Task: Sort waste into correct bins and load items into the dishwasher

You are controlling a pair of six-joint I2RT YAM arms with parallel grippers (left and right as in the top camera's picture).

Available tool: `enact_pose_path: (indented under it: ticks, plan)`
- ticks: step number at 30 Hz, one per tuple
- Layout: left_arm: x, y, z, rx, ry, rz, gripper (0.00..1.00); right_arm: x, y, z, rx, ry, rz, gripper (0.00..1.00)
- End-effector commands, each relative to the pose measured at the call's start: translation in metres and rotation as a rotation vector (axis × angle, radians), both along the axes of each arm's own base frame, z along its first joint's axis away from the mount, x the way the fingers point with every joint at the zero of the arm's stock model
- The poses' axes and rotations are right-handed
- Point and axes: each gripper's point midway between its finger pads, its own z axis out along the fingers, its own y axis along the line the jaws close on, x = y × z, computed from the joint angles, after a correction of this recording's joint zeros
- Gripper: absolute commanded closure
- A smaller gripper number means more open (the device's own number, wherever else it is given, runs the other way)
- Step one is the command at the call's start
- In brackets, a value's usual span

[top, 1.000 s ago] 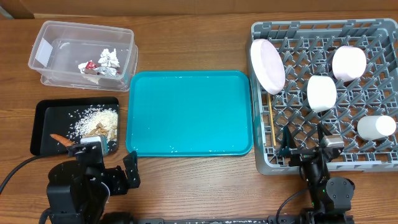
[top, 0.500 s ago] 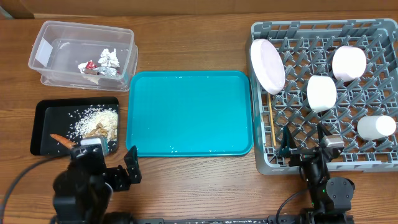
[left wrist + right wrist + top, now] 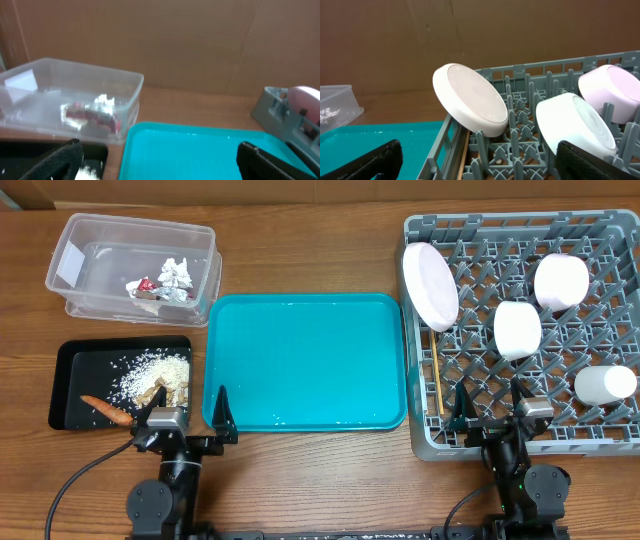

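The waste looks sorted. The crumpled foil (image 3: 178, 272) and the red-white wrapper (image 3: 142, 285) lie in the clear tub (image 3: 72, 238). The rice and brown scraps (image 3: 160, 378) and the small carrot (image 3: 104, 409) sit on the black tray (image 3: 68, 358). Nothing of that kind shows loose on the worktop (image 3: 300, 250).

The dishes look loaded too. In the grey dish rack (image 3: 600, 225) the plate (image 3: 430, 284) leans on edge among the pegs at the far-left side. Two bowls (image 3: 517, 329) are tipped on their sides further in, and the small cup (image 3: 604, 384) lies toward the right edge. The chopsticks (image 3: 437, 385) rest along a channel below the plate (the wood shows, though I cannot count the sticks).

Between tub and rack, the teal tray (image 3: 310, 360) holds nothing. The left fingers (image 3: 224, 420) are spread wide apart and hold nothing, well above the tray's near-left corner beside the black tray. The right fingers (image 3: 459, 408) are likewise spread and empty, at the rack's near edge.

By my reading the task is essentially complete, and I see no item left to move.
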Motion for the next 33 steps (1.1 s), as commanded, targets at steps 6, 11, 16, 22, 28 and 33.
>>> enact_pose_path:
  ticks: [6,11,16,22,28,33]
  plan:
    - [0.010,0.001,-0.029,0.102,-0.032,0.006,0.00,0.000,0.000,-0.002,-0.004,-0.005,-0.002,0.00]
    - [0.010,0.000,-0.050,0.100,0.055,0.001,0.00,0.000,0.000,-0.002,-0.004,-0.005,-0.002,0.00]
    - [0.010,0.001,-0.051,0.101,0.059,0.003,0.00,0.000,0.000,-0.002,-0.004,-0.005,-0.002,0.00]
    - [0.010,0.001,-0.051,0.101,0.059,0.003,0.00,0.000,0.000,-0.002,-0.004,-0.005,-0.002,0.00]
    - [0.010,0.001,-0.051,0.101,0.059,0.003,0.00,0.000,0.000,-0.002,-0.004,-0.005,-0.002,0.00]
    - [0.010,0.001,-0.051,0.101,0.059,0.003,0.00,0.000,0.000,-0.002,-0.004,-0.005,-0.002,0.00]
